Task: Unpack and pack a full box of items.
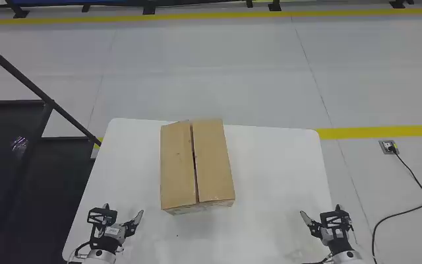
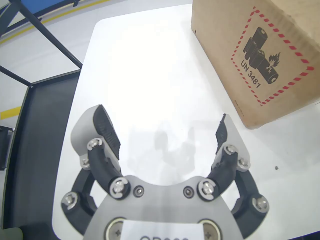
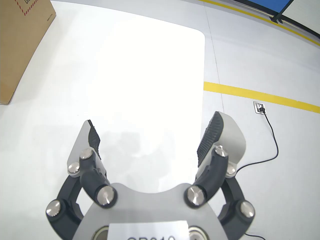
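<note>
Box (image 1: 196,165), seemingly closed, on table (image 1: 277,191); left tool (image 2: 162,119), right tool (image 3: 153,118) agape, empty.

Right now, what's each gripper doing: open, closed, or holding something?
Left gripper: open, holding nothing.
Right gripper: open, holding nothing.

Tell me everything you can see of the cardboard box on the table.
The cardboard box is plain brown, oblong and closed, its two top flaps meeting in a lengthwise seam. It stands flat near the middle of the white table. A side face carries a rectangular label with a red dashed border and black battery pictogram. Only the table touches it; the left gripper and right gripper, both open, hang apart from it.
</note>
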